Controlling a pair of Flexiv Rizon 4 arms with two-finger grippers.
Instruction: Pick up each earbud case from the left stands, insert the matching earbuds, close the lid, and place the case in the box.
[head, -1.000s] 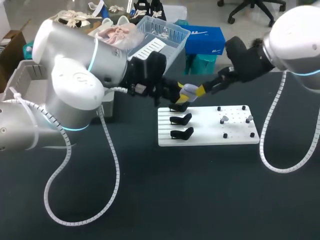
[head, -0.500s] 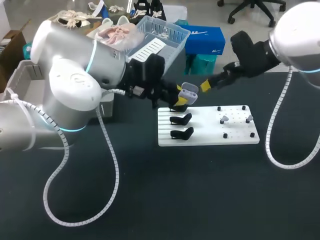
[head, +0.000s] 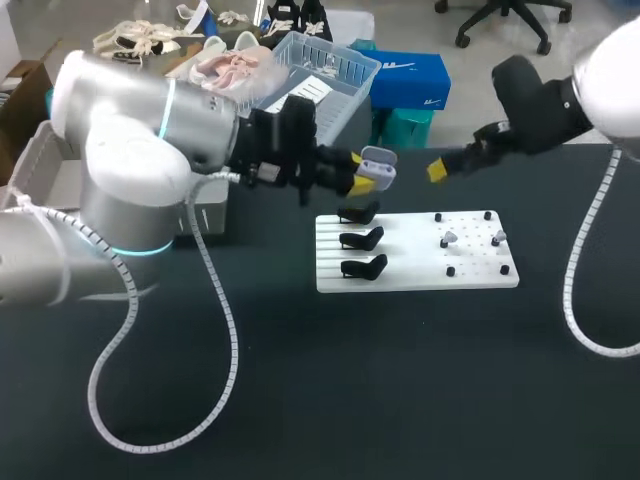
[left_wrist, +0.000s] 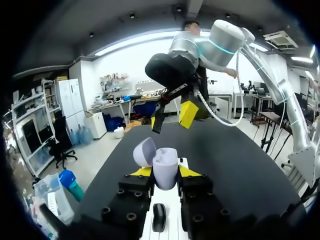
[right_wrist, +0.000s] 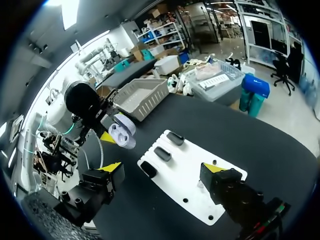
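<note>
One earbud case (head: 376, 160), lid flipped up, pinched between left gripper (left_wrist: 165, 172) fingers, in the air over far-left corner of white board (head: 420, 272); three black stands (head: 363, 238) along board's left edge; right gripper (right_wrist: 161, 167) jaws wide, raised near worktop's far edge.

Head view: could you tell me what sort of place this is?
Probably a robotics test bench: a dark table, a white board of black stands, and the left fingers holding an open earbud case.
</note>
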